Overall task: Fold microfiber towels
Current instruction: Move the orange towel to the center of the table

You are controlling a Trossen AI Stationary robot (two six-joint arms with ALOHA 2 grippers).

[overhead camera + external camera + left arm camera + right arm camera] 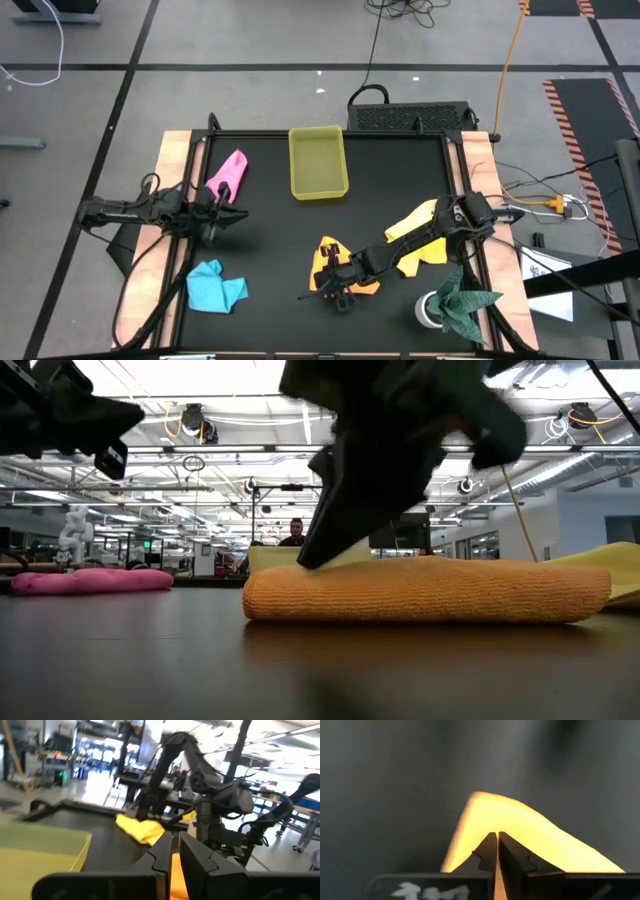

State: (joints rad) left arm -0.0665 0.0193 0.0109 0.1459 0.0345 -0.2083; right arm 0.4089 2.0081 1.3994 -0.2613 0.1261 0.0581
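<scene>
1. The right gripper (333,288), fingers pressed together, is at the top of the soft orange microfiber towel (330,262) at the black table's (270,230) front centre.
2. The left gripper (222,208), nearly closed and holding nothing, hangs beside the crumpled pink microfiber towel (228,172).
3. The yellow towel (415,238) and the light blue towel (213,286) lie apart.

The folded orange microfiber towel (425,590) is soft cloth with a fine, ribbed nap, matt all over. Beneath it the black table top (150,660) looks smooth with a dull sheen. The rectangular yellow tray (318,163) is translucent, glossy plastic.
</scene>
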